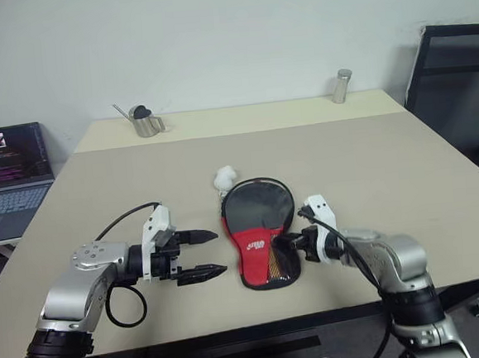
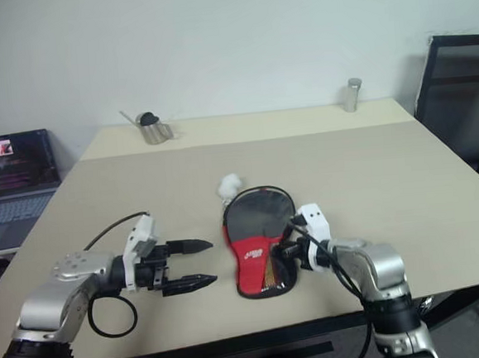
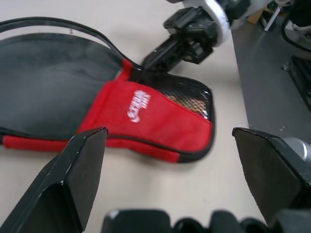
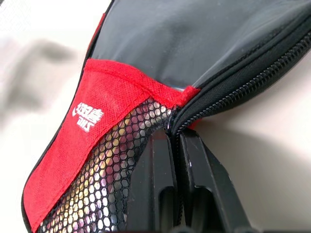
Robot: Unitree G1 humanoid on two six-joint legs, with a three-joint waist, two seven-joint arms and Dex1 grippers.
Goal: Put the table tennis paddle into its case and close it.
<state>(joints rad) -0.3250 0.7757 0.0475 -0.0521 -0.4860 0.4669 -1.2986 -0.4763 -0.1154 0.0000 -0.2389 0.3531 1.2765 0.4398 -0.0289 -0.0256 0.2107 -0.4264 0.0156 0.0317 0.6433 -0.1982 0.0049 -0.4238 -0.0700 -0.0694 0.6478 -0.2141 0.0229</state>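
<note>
Right claw [image 1: 291,243] pinched on case [image 1: 259,242] zipper edge, left claw [image 1: 202,254] spread wide beside it

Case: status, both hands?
Right hand shut on the case at its zipper edge. Left hand open, beside the case, off it. Paddle not visible; white crumpled bit lies just past the case.

- A plain pale wall [image 1: 228,39] rises behind the beige table [image 1: 371,160].
- A black mesh chair [image 1: 456,79] stands at the table's right.
- An open laptop [image 1: 11,176] sits at the left.
</note>
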